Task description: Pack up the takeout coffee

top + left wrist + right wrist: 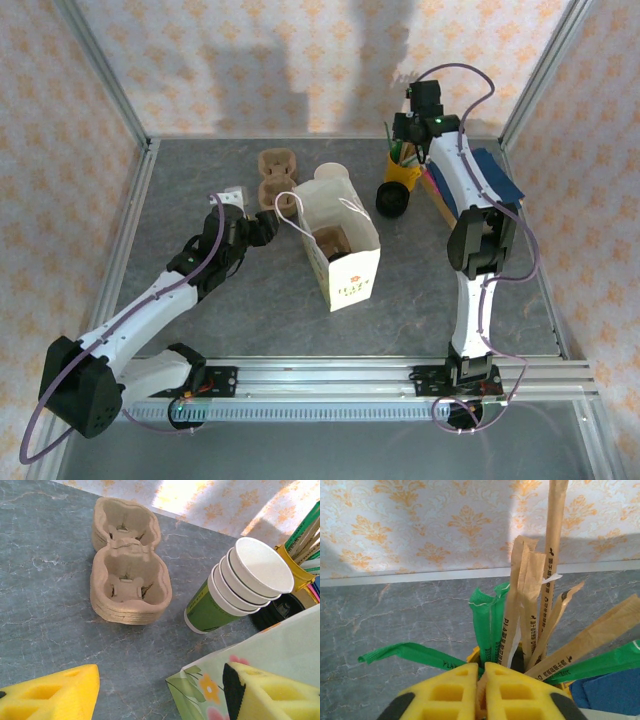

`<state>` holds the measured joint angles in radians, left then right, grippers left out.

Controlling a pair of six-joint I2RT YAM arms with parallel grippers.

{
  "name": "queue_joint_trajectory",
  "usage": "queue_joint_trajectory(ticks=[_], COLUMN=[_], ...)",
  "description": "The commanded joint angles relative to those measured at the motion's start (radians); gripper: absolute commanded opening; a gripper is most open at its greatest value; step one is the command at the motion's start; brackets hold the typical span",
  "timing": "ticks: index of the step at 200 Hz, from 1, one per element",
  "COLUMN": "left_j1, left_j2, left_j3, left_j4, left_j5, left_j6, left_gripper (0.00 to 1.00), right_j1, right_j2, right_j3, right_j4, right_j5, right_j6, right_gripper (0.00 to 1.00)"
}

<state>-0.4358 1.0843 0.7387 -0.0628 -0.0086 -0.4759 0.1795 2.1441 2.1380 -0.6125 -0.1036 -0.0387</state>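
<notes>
The right gripper (481, 677) was pressed shut at the yellow holder (403, 172) on the far right, with a tan sliver (480, 700) pinched in the seam between its pads. Tan wrapped sticks (527, 605) and green sleeves (487, 625) crowded up around it, and a blue pad (480, 185) lay just beside. The left gripper (162, 680) stood with its fingers wide apart at the rim of the open paper bag (352, 275), clamping nothing. Behind the bag sat a stack of 2-cup carriers (127, 580), a stack of lidless cups (235, 590) and a pile of black lids (392, 198). I could not tell for certain where the takeout coffee was; a brown, dark-topped shape (331, 241) sat inside the bag.
</notes>
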Motion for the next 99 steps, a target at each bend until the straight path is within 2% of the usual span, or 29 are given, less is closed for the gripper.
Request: queue_joint_trajectory(ticks=[1,50,99], left_j1=[0.009,0.01,0.01], left_j2=[-0.005,-0.019,-0.023], left_j3=[-0.007,-0.005,0.004], left_j4=[0.018,0.014,0.012], left_j5=[-0.005,-0.007,0.001], left_j6=[0.013,0.012,0.01], left_gripper=[0.69,0.69,0.69], right_j1=[-0.008,-0.008,-0.008], right_j2=[-0.014,-0.128,-0.303], right_j3=[0.037,0.03,0.017], right_j4=[-0.006,-0.008,-0.031], right_j5=[0.05,0.018,-0.064], right_j6=[-0.028,-0.041,-0.032], right_gripper=[0.06,0.0,0.0])
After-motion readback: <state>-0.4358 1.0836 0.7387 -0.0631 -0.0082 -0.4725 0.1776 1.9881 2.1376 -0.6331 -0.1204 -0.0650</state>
